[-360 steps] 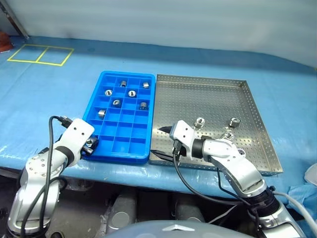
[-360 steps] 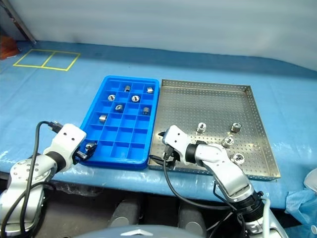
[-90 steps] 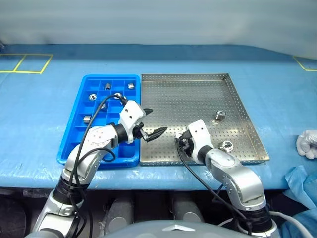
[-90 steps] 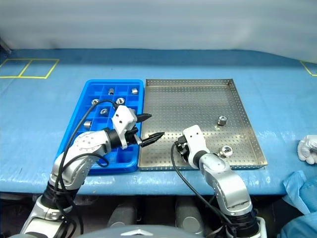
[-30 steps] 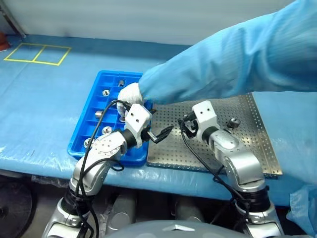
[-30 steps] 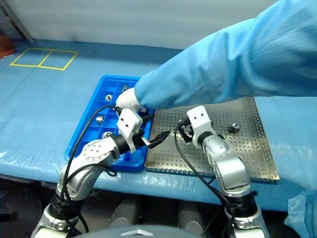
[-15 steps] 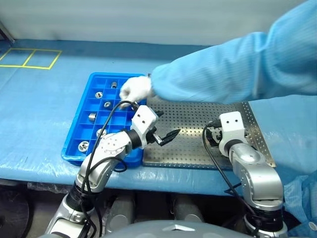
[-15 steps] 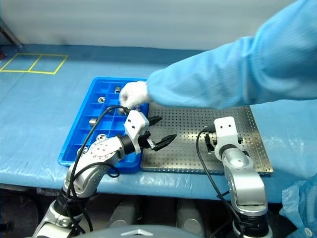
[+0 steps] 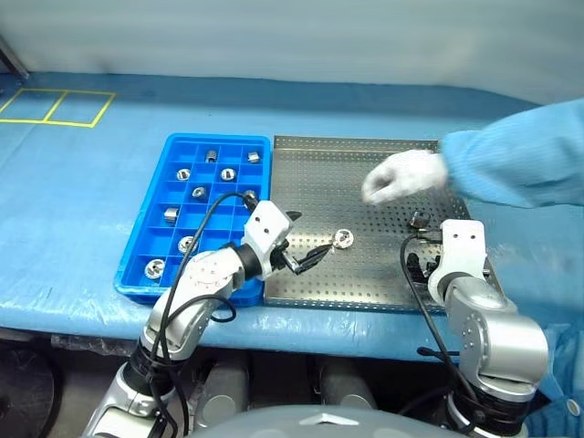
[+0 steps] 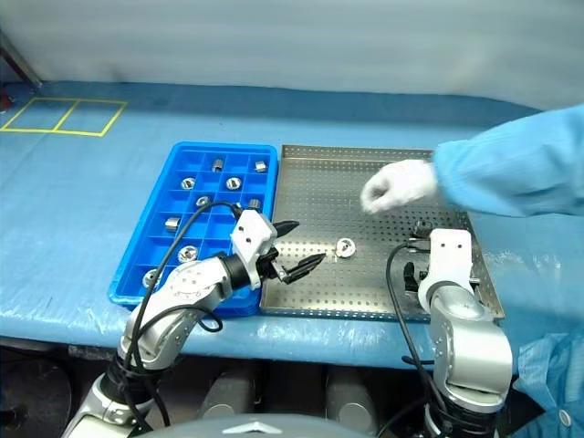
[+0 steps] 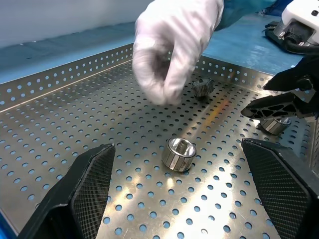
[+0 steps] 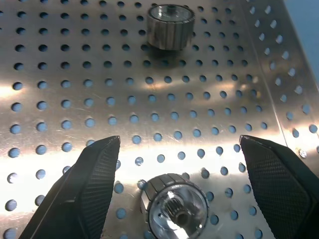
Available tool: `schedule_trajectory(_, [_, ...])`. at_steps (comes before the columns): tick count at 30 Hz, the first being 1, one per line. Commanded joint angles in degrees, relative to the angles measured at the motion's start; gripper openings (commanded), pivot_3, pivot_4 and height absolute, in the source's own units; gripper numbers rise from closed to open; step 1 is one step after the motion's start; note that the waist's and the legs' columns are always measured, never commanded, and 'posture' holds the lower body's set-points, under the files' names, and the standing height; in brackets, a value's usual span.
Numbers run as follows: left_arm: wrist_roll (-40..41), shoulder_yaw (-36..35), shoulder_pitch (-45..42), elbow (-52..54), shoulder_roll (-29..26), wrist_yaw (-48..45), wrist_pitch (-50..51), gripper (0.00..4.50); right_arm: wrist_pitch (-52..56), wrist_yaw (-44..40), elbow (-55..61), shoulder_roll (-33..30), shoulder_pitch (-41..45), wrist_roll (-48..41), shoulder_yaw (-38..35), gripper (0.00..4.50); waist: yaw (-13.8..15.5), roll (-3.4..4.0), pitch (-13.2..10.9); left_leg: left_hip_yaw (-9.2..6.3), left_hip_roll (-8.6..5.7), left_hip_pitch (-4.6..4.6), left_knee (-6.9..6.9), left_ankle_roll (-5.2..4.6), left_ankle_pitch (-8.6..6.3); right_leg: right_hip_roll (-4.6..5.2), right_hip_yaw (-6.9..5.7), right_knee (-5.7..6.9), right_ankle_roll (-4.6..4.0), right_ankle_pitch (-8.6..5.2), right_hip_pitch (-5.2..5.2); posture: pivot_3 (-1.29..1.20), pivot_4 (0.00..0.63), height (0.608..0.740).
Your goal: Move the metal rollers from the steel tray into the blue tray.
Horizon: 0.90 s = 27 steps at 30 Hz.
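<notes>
Change: since half a second ago, the person's gloved hand (image 9: 403,174) has been drawn from over the blue tray (image 9: 146,239) to the steel tray (image 9: 365,283).
Left tool (image 9: 304,241): fingers apart, empty, a roller (image 9: 343,239) at its 3 o'clock.
Right tool (image 12: 182,184): fingers spread, nothing clamped, second roller (image 12: 175,210) between them.
Rollers: three seen on the steel tray, nine in the blue tray's compartments.

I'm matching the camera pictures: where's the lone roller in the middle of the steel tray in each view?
Left eye view: middle roller, tray centre, just past the left pincer.
Right eye view: roller, same spot.
Left wrist view: roller centred between its fingers.
Right wrist view: two other rollers instead.
Shared landmark: steel tray's perforated floor.
</notes>
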State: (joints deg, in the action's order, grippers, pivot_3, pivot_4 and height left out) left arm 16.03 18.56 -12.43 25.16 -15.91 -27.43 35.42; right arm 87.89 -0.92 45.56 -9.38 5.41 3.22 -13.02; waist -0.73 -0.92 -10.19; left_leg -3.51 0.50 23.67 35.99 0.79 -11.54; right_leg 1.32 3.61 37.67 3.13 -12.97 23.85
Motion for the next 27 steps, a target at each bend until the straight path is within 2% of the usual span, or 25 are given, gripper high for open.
schedule_trajectory(1, [-0.3, -0.2, -0.2, 2.1, 0.3, 0.2, -1.1, 4.46, 2.4, 0.0, 2.4, 0.4, 0.1, 0.3, -1.5, 4.06, 0.0, 0.00, 0.0, 0.00, 0.00, 0.00, 0.00, 0.00, 0.00, 0.00, 0.00, 0.00, 0.00, 0.00, 0.00, 0.07, 0.150, 0.740])
schedule_trajectory(11, [-0.5, 0.0, -0.2, 1.8, 0.4, 0.1, -1.1, 4.46, 4.6, -2.0, 1.5, 3.0, -1.9, -0.9, -2.9, 4.06, -0.1, 0.01, 0.0, 0.00, 0.00, -0.01, 0.00, 0.00, 0.00, 0.00, 0.00, 0.00, 0.00, 0.00, 0.00, 0.07, 0.150, 0.740])
schedule_trajectory(14, [-0.5, -0.1, -0.1, 1.9, 0.3, 0.2, -1.1, 4.46, 4.6, -2.3, 1.7, 3.7, -2.0, -1.1, -2.7, 3.55, 0.0, 0.02, 0.0, -0.01, 0.01, 0.00, 0.00, 0.00, 0.00, 0.00, -0.01, 0.00, 0.00, 0.00, 0.00, 0.07, 0.150, 0.740])
schedule_trajectory(17, [-0.6, -0.2, 0.1, 2.1, 0.3, 0.3, -1.0, 4.46, 4.6, -2.0, 1.8, 3.2, -1.5, -1.0, -2.0, 2.58, -0.1, 0.01, 0.0, 0.01, 0.00, 0.00, 0.00, 0.00, 0.00, 0.01, 0.00, -0.01, 0.00, 0.00, 0.00, 0.07, 0.150, 0.740])
schedule_trajectory(19, [-0.6, -0.1, 0.2, 2.3, 0.2, 0.4, -0.9, 4.46, 4.6, -2.4, 1.8, 3.6, -0.9, -1.3, -2.2, 2.58, -0.1, 0.02, 0.0, 0.01, 0.00, 0.00, 0.00, 0.00, 0.00, 0.00, 0.00, 0.00, 0.00, 0.00, 0.00, 0.07, 0.150, 0.740])
schedule_trajectory(23, [-0.7, -0.4, 0.4, 2.7, -0.2, 0.6, -0.7, 4.46, 3.1, -3.1, 1.8, 3.7, 0.0, -2.3, -0.7, 1.75, -0.1, 0.02, 0.0, -0.01, 0.01, -0.01, 0.00, 0.00, 0.00, -0.01, -0.01, 0.00, 0.00, -0.01, 0.00, 0.09, 0.150, 0.740])
schedule_trajectory(27, [-0.5, -1.4, 1.0, 3.8, -0.9, 1.1, -0.3, 4.46, 0.8, -5.6, 3.1, 3.8, 2.0, -5.4, 2.8, 1.71, 0.0, 0.02, 0.0, 0.00, 0.01, 0.00, -0.01, 0.00, 0.00, 0.00, -0.01, 0.00, 0.00, -0.01, 0.01, 0.11, 0.150, 0.740])
